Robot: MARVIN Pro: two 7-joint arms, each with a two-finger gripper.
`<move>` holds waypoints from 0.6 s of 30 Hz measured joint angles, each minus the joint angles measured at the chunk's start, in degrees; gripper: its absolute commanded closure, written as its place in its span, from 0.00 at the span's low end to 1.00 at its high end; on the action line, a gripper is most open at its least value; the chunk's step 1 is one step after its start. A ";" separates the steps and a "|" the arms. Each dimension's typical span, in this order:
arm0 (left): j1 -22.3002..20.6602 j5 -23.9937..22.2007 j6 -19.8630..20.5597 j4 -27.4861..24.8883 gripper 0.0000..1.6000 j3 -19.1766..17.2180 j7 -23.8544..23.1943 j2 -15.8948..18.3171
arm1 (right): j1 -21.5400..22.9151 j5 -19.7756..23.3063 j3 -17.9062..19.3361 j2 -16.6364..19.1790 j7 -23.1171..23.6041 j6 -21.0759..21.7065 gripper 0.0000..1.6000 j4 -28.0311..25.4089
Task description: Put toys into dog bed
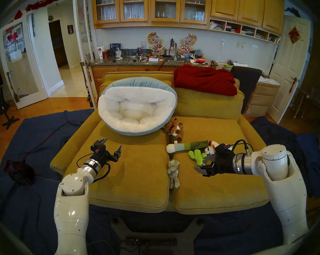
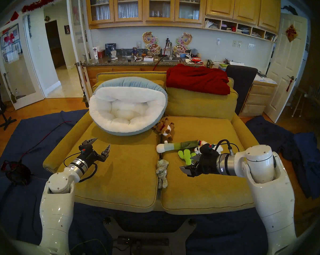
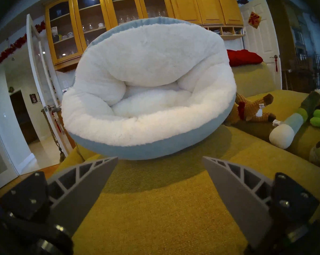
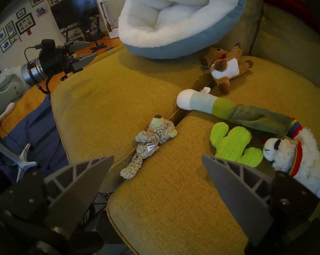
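Item 1. Large round padded dog bed [image 1: 137, 109], fluffy white fleece inside, pale blue outside: propped tilted against the back of the mustard-yellow fabric sofa [image 1: 137, 175], on the left seat cushion. Nothing lies in it.

Item 2. Left gripper [image 1: 112, 147], dark body, grey ribbed fingers: jaws wide apart, empty, held over the left cushion and pointing at the bed, which stands just ahead of the fingertips in the left wrist view [image 3: 148, 101].

Item 3. Right gripper [image 1: 201, 163], same make: jaws wide apart, empty, above the right cushion.

Item 4. Bright green plush cactus [image 4: 234, 144]: on the right cushion, just beyond the right gripper's far finger, not between the jaws.

Item 5. White woolly plush animal with rainbow bands [image 4: 291, 157]: touching the cactus, beside that same finger, partly hidden by the gripper body in the head views.

Item 6. Long plush tube, white, pale blue and green [image 4: 229, 109]: lying across behind the cactus, white end over the seam between cushions; small white tag, unreadable.

Item 7. Grey spotted plush cub [image 4: 150, 144]: lying along the seam, ahead of the right gripper's open gap but apart from it. White tag with lettering too small to read with certainty.

Item 8. Brown knitted plush animal with white belly [image 4: 225, 68]: by the bed's right edge, close against it.

Item 9. Dark red blanket [image 1: 205, 79]: draped over the sofa back, right side.
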 measured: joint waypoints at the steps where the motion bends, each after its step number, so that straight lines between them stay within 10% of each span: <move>1: -0.03 -0.03 0.05 0.03 0.00 0.00 -0.26 0.11 | -0.02 -0.01 0.00 0.00 0.00 0.00 0.00 0.00; 18: -0.43 -0.12 0.38 0.27 0.00 -0.05 -2.25 0.70 | 0.83 -2.82 -3.56 0.40 -2.33 1.20 0.00 0.86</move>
